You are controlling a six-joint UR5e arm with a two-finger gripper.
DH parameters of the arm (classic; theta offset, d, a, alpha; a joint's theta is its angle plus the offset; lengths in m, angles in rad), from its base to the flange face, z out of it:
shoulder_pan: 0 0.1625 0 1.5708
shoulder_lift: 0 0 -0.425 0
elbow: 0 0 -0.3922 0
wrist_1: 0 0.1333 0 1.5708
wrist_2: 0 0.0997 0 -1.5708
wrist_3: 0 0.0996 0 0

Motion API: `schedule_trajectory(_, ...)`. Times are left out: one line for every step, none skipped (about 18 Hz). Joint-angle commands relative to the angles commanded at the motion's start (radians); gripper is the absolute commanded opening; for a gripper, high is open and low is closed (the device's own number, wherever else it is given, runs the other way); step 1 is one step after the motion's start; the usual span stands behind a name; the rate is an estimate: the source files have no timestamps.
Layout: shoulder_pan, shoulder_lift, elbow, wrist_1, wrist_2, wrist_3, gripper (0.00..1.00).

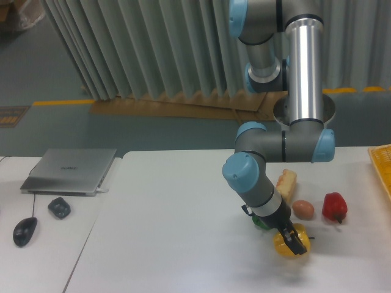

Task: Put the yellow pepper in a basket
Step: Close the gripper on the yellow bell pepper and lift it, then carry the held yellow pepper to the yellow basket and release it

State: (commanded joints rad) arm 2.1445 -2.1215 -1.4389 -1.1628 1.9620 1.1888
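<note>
- A black mouse [24,231] and a gray laptop [69,171] sit at the far left, on a side counter.
- The white counter [171,232] holds the food.
- A green pepper [261,222] peeks out behind the arm.
- The hand [292,240] is down on the yellow pepper [292,246], with dark fingers across its top. I cannot tell if it is squeezing.
- A brown egg [303,209] and a red pepper [334,206] lie just beside.
- The basket [382,165] is at the right edge, well apart from the yellow pepper.
</note>
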Motion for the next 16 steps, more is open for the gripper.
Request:
schedule_trajectory(0.006,0.009,0.002,0.000,-0.003,0.002,0.20)
schedule_trajectory(0.017,0.024,0.002,-0.002,-0.011,0.002,0.20)
schedule_trajectory(0.032,0.047,0.002,-0.002,-0.034,-0.003,0.20)
schedule_trajectory(0.050,0.069,0.002,-0.002,-0.085,-0.006,0.20)
schedule_trajectory(0.076,0.098,0.000,0.000,-0.144,-0.021,0.20)
schedule_trajectory(0.107,0.130,-0.003,0.003,-0.191,-0.055,0.20)
schedule_trajectory(0.142,0.162,-0.006,0.003,-0.218,-0.070,0.20)
schedule_trajectory(0.181,0.188,-0.009,0.003,-0.233,-0.069,0.20)
schedule_trajectory(0.219,0.204,-0.011,0.002,-0.241,-0.067,0.20)
schedule_trajectory(0.257,0.218,-0.012,0.002,-0.242,-0.055,0.20)
schedule_trajectory(0.291,0.227,-0.014,0.002,-0.242,-0.032,0.20)
schedule_trajectory(0.322,0.233,-0.014,0.002,-0.241,0.012,0.21)
schedule_trajectory(0.356,0.236,-0.015,0.000,-0.239,0.075,0.22)
schedule_trajectory(0.386,0.238,-0.015,-0.002,-0.236,0.144,0.22)
schedule_trajectory(0.415,0.236,-0.017,-0.002,-0.235,0.208,0.22)
schedule_trajectory(0.446,0.236,-0.020,-0.002,-0.233,0.277,0.22)
